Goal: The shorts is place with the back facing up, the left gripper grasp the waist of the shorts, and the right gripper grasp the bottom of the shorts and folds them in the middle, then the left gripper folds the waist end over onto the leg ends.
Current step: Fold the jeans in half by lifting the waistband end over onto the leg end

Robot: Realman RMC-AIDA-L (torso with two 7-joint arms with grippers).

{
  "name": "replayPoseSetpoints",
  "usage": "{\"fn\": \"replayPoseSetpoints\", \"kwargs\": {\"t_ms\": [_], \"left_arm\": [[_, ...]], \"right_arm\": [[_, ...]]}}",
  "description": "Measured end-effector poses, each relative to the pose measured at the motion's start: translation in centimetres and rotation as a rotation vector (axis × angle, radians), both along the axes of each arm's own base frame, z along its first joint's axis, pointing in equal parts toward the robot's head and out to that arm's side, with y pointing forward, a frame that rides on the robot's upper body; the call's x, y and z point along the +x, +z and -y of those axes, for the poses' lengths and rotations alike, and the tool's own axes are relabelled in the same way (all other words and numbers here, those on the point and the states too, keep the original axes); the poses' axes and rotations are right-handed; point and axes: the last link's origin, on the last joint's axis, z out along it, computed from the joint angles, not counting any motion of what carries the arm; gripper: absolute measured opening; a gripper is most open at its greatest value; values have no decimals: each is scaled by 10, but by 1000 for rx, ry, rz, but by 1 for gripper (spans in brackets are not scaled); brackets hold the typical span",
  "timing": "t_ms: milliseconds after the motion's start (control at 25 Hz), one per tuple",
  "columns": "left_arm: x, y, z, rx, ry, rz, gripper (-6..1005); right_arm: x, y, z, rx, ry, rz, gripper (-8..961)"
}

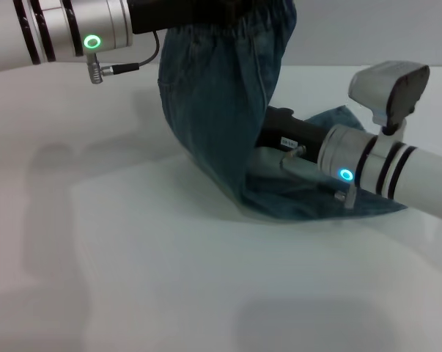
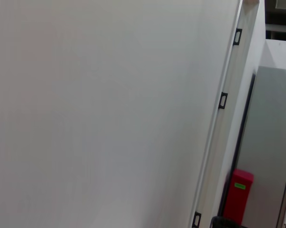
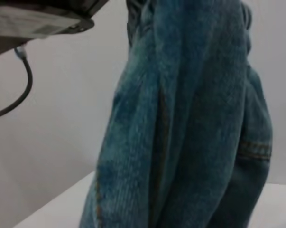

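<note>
1. One pair of shorts (image 1: 221,110) hangs with its long axis near vertical, waist (image 1: 235,26) uppermost, lower end resting on the white table (image 1: 133,257).
2. Left gripper (image 1: 206,15), at the top edge, holds the waist aloft; fingers nearly closed on the denim.
3. Right gripper (image 1: 275,132) lies low behind the hanging denim; fingers hidden, state cannot be told.

Shorts (image 1: 213,110): faded blue denim, darker blue at the gathered waist (image 1: 239,26), tan stitching along seams. Table (image 1: 133,257): plain white. Arms: white-silver wrists with black bands, ring lights green on the left, cyan-blue on the right. Box (image 2: 237,194): red, green label.
</note>
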Motion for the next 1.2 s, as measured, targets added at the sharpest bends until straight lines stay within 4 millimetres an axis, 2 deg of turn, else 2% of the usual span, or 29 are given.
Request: {"fn": "replayPoseSetpoints", "kwargs": {"t_ms": [80,200,480,760,800,920,1080,1200], "left_arm": [[0,0,0,3,2,0,33],[-2,0,-1,8,10,-2,33],[-4,-5,0,7,15,-21,33],[1,-14,0,-3,6,-40,31],[8,-22,1,-10,-8,-53,31],[17,-29,0,-7,-20,-65,30],[20,-32,0,-6,-25,-69,36],[36,-45,3,0,-59,-97,40]], "right_arm": [[1,0,0,-3,-9,-4,622],[14,3,3,8,-44,6,622],[80,31,18,94,-210,29,623],[123,62,27,219,-326,34,622],[126,65,27,232,-336,31,623],[136,77,28,284,-371,20,623],[152,99,31,379,-428,-10,623],[165,117,35,463,-480,-46,622]]}}
